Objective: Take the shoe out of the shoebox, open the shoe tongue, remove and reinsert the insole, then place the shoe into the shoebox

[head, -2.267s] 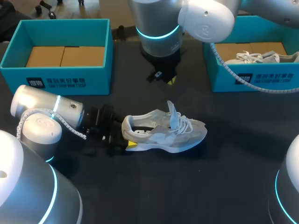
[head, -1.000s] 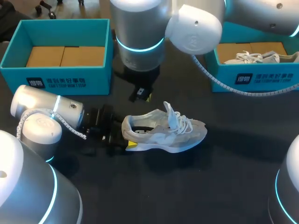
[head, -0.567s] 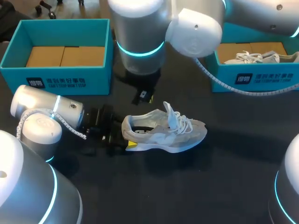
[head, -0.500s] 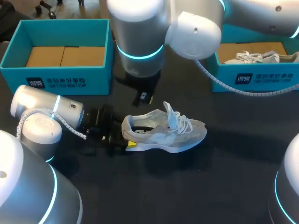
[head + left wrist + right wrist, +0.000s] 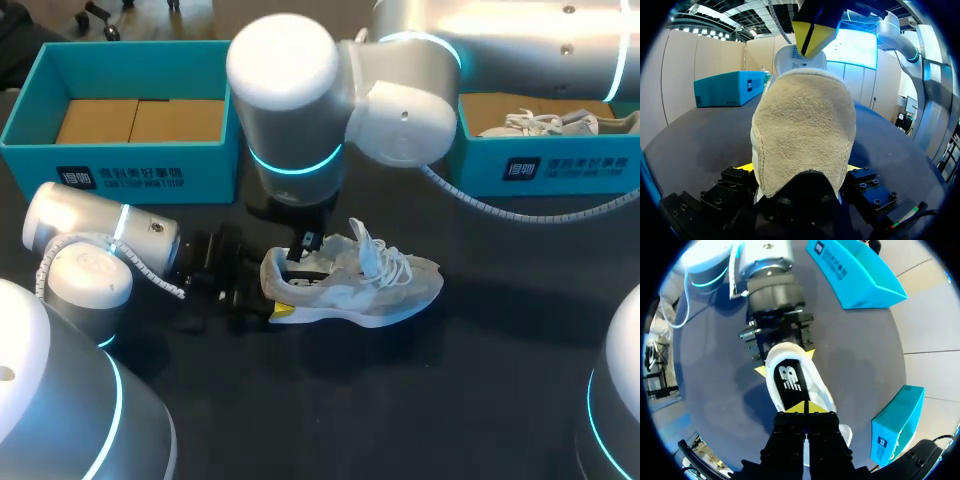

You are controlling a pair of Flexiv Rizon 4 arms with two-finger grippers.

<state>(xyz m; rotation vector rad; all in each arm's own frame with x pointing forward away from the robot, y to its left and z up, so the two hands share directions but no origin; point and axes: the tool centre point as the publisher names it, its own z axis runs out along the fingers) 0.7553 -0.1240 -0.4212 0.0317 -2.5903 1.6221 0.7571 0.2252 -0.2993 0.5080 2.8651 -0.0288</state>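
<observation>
A grey and white shoe stands upright on the dark table, toe to the right, its tongue raised. My left gripper is shut on the heel, a yellow fingertip showing on each side. My right arm reaches past the middle; its gripper hangs shut just above the shoe's opening, fingertips pressed together over the black insole. In the left wrist view the right gripper shows above the heel collar.
A teal shoebox with a cardboard floor stands at the back left. A second teal shoebox at the back right holds another shoe. Bare dark tabletop lies in front of the shoe.
My right arm has come down and toward the front, bringing its shut gripper from behind the shoe to just over the heel opening. The left gripper and shoe have stayed put.
</observation>
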